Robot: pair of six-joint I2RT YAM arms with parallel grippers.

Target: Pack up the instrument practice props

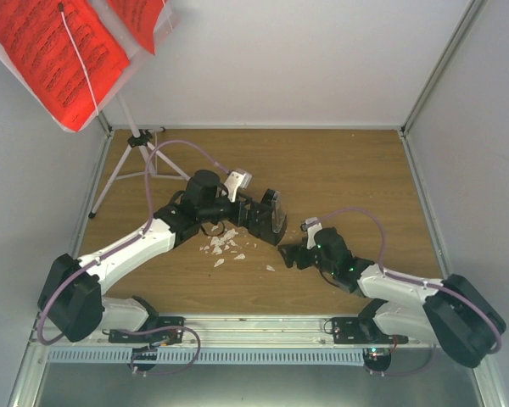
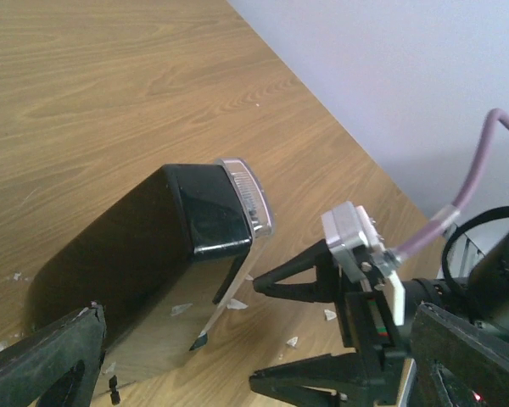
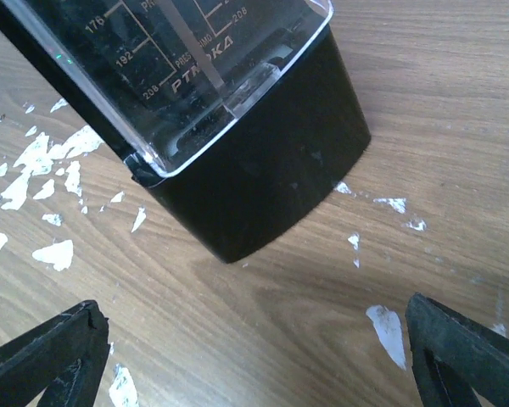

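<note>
On the wooden table (image 1: pixel 348 170), black metronome (image 1: pixel 267 219)

My left gripper (image 2: pixel 254 343) is wide open, with a black finger (image 2: pixel 42 360) at each bottom corner. Between them a small black shiny metronome (image 2: pixel 144 254) with a clear front sits on the brown wooden table (image 2: pixel 110 85). Little white crumbs (image 2: pixel 237 303) lie beside it. The right gripper (image 2: pixel 259 335) points at it, its fingers apart.
</note>
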